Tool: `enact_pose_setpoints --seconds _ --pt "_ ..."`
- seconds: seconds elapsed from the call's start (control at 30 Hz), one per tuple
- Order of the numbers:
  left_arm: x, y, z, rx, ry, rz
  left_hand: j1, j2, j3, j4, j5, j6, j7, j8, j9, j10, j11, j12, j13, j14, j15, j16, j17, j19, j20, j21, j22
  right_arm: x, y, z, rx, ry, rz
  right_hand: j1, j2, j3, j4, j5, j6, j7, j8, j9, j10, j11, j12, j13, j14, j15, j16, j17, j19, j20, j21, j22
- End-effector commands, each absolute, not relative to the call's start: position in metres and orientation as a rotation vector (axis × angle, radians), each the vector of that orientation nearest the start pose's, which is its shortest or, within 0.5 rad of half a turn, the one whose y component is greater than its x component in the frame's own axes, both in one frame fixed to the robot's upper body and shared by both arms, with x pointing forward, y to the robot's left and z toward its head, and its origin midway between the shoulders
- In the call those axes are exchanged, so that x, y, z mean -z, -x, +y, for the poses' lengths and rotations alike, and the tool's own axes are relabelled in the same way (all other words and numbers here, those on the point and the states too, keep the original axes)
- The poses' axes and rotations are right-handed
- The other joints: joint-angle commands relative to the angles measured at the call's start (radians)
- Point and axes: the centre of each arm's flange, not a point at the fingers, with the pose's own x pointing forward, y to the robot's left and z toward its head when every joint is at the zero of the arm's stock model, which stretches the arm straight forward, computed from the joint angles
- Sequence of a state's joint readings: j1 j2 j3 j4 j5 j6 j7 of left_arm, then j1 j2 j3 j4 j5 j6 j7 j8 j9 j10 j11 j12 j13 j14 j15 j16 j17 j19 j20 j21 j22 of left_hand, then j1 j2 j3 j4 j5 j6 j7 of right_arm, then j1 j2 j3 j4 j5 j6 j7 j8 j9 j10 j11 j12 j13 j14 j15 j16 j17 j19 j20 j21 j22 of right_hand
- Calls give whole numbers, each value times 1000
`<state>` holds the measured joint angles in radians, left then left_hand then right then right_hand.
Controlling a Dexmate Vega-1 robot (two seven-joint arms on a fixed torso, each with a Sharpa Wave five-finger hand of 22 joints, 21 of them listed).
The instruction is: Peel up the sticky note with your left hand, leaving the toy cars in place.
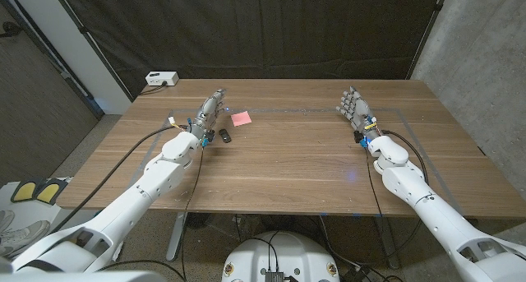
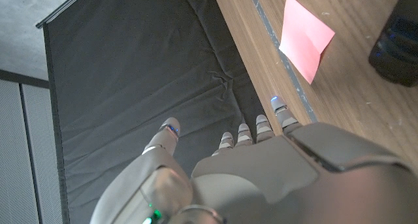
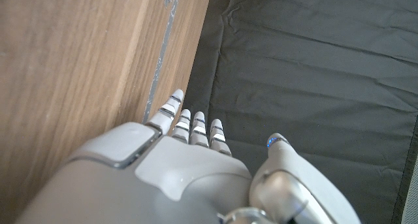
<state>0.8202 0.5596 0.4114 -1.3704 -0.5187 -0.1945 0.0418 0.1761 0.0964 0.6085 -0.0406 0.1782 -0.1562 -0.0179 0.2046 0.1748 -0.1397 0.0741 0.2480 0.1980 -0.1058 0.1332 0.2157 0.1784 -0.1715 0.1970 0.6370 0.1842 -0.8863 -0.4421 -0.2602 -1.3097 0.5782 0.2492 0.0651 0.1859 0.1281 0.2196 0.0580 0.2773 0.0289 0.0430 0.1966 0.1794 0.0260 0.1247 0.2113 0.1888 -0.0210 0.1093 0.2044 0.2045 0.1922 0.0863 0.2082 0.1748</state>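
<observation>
From the head view, the pink sticky note [image 1: 241,117] lies near the worktop's [image 1: 288,163] far edge, just beside the left hand [image 1: 210,111], whose fingers are apart, holding nothing. A dark toy car [image 1: 224,136] sits near it. In the left wrist view, the sticky note [image 2: 305,36] lies flat beyond the fingertips [image 2: 279,106]. In the right wrist view, the right hand [image 3: 189,159] is spread and holds nothing.

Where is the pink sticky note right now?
In the head view, the sticky note lies on the table's far left part, just right of the left hand, with a dark toy car a little nearer the robot.

pink sticky note [image 1: 241,117] lies flat nr dark toy car [image 1: 224,136].
</observation>
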Motion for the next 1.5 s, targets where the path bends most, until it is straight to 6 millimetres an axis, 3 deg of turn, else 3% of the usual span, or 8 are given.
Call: enact_pose_setpoints --seconds 0.03,0.97,1.17,1.5 --pt "7 -641 273 144 -299 -554 19 2 4 -13 -4 14 1 3 3 15 -1 9 3 18 2 8 3 -24 10 -4 3 38 -647 -298 -186 -60 -589 12 1 12 0 -4 11 2 5 4 7 5 4 4 0 12 4 3 1 5 2 4" --pt "-12 -632 264 88 -618 -496 53 10 12 -45 -3 48 -1 2 3 37 -11 11 5 42 -3 4 4 -20 14 -15 4 47 -638 -301 -176 -73 -592 16 4 20 -1 -21 34 -5 8 4 33 9 8 5 23 18 11 4 5 19 1 4" --pt "-17 -627 263 47 -684 -476 74 1 10 -72 -1 79 -14 4 4 67 -28 17 5 65 -20 5 5 -1 8 -17 4 48 -638 -301 -179 -76 -593 16 4 22 0 -24 39 -7 8 5 38 8 8 5 28 19 12 4 7 20 2 4" --pt "-27 -622 258 -5 -842 -420 123 2 18 -111 2 151 -1 16 4 105 -42 23 5 91 -29 4 6 35 4 -17 3 53 -639 -302 -180 -85 -592 16 4 23 0 -28 46 -7 9 5 44 11 8 5 36 22 15 5 8 24 2 4"
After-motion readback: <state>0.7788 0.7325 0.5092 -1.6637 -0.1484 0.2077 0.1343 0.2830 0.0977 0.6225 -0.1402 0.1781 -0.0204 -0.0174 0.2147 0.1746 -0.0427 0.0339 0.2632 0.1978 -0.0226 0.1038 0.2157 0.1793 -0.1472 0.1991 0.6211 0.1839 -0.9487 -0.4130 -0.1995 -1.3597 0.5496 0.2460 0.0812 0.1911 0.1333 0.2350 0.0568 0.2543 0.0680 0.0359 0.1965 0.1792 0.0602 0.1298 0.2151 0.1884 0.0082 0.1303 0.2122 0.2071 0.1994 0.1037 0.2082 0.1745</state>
